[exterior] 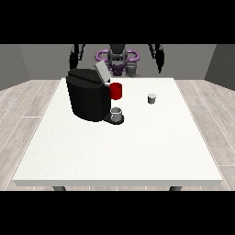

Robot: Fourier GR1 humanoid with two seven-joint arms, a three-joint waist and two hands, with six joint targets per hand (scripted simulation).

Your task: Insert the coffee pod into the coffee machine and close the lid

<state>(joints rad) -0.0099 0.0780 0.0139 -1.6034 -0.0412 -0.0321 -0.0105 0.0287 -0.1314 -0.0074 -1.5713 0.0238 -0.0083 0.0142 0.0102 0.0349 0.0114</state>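
Note:
The black coffee machine (87, 98) stands on the left half of the white table (137, 151), its grey lid (102, 72) tilted up and open. A red part (116, 91) shows at the machine's right side, and a small grey cup (117, 114) sits on its base. The coffee pod (152, 98), small and grey with a pale top, stands alone on the table to the right of the machine. The hand at the view's left (73, 59) hangs raised behind the machine. The hand at the view's right (160, 64) is raised beyond the table's far edge, well behind the pod. Neither touches anything.
The robot's torso (118, 59) with purple parts is behind the table's far edge. Bare white tabletop stretches from the machine and pod to the near edge. Wooden floor surrounds the table.

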